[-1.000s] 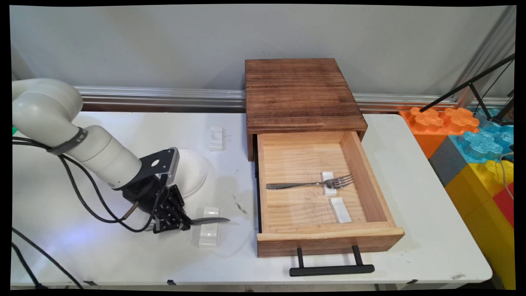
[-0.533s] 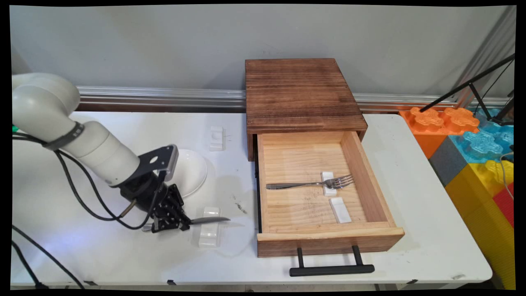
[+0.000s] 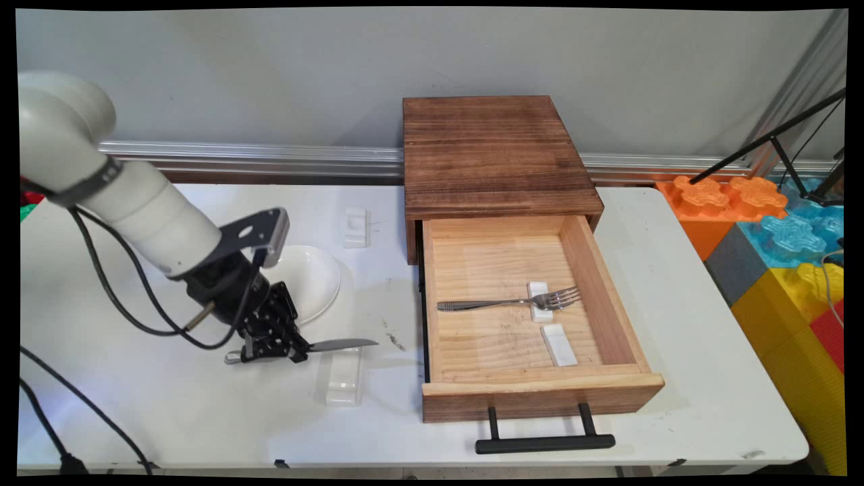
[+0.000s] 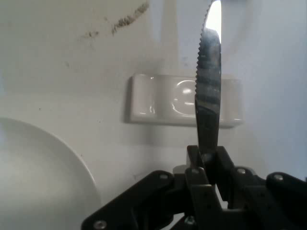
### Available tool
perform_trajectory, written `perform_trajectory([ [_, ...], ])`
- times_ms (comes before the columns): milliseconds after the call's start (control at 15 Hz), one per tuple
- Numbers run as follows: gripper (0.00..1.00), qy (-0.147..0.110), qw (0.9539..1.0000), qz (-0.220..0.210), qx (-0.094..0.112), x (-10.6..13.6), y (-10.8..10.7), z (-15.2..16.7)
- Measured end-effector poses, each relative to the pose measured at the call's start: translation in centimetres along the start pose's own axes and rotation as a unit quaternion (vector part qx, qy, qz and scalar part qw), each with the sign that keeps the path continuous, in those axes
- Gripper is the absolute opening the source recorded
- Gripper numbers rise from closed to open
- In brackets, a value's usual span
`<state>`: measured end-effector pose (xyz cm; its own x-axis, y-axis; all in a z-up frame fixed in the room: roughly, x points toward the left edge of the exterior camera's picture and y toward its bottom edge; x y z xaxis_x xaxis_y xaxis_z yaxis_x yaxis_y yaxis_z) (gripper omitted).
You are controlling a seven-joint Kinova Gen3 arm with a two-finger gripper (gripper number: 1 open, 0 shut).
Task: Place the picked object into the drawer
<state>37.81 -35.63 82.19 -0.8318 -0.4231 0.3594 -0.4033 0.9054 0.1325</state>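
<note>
Steel knife (image 3: 337, 345), one, clamped by my claw (image 3: 291, 351) above one of four white rests (image 3: 342, 379); one fork (image 3: 509, 302), one plate (image 3: 307, 280) partly hidden.

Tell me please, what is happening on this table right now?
The robot's gripper is shut on a knife and holds it level just above a small white rest on the table. A white plate lies just behind the gripper. To the right, the wooden box has its drawer pulled open; inside it a fork lies with its head on a white rest, and a second rest beside it is bare.
</note>
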Motion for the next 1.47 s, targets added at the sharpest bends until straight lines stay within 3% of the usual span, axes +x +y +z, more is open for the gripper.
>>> perform_trajectory([
  [600, 0.0, -0.004, 1.0, -0.005, 0.003, 3.7, 0.3, -5.6],
  [1000, 0.0, 0.004, 1.0, -0.005, 0.002, 8.5, 0.8, -8.4],
  [1467, 0.0, -0.002, 1.0, -0.002, 0.002, 14.7, 2.0, -8.8],
])
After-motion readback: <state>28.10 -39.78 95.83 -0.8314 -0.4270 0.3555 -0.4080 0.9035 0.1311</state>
